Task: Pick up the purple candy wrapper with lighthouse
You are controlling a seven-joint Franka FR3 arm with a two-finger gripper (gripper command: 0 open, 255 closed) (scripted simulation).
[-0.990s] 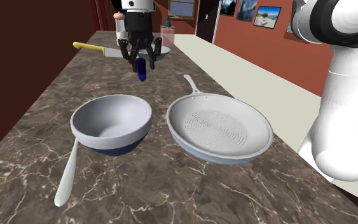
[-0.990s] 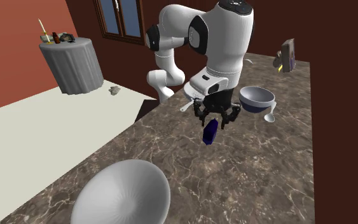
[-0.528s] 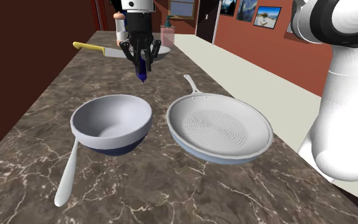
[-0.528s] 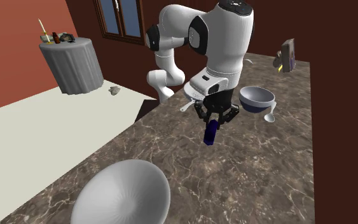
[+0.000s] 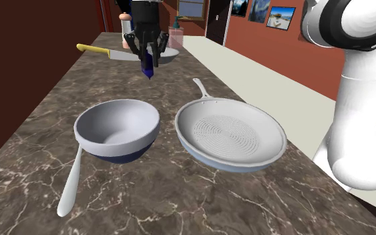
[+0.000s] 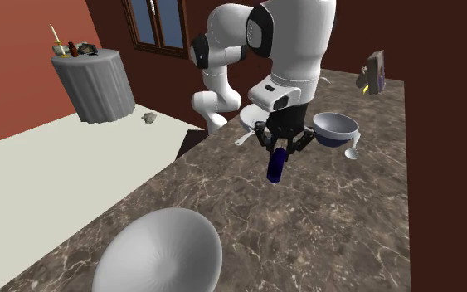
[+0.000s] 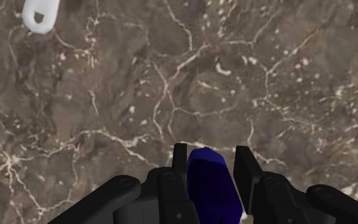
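The candy wrapper (image 5: 149,67) is a small dark blue-purple packet hanging upright above the brown marbled counter (image 5: 179,193). My black gripper (image 5: 148,59) is shut on its upper end, over the far part of the counter. From the second exterior view the wrapper (image 6: 276,166) dangles below the gripper (image 6: 281,151), lifted off the stone. Looking along the hand, the wrapper (image 7: 210,184) sits clasped between the two fingers (image 7: 181,167), with bare counter beneath it.
A white bowl (image 5: 117,129) with a dark base and a white spoon (image 5: 71,187) stand near the front. A white frying pan (image 5: 230,135) lies beside them. A yellow-handled knife (image 5: 99,51) and a plate (image 5: 166,55) are at the far end. Another white bowl (image 6: 161,253) sits opposite.
The fingers went from spread around the wrapper to shut on it. The gripper then rose a little, carrying the wrapper up off the counter.
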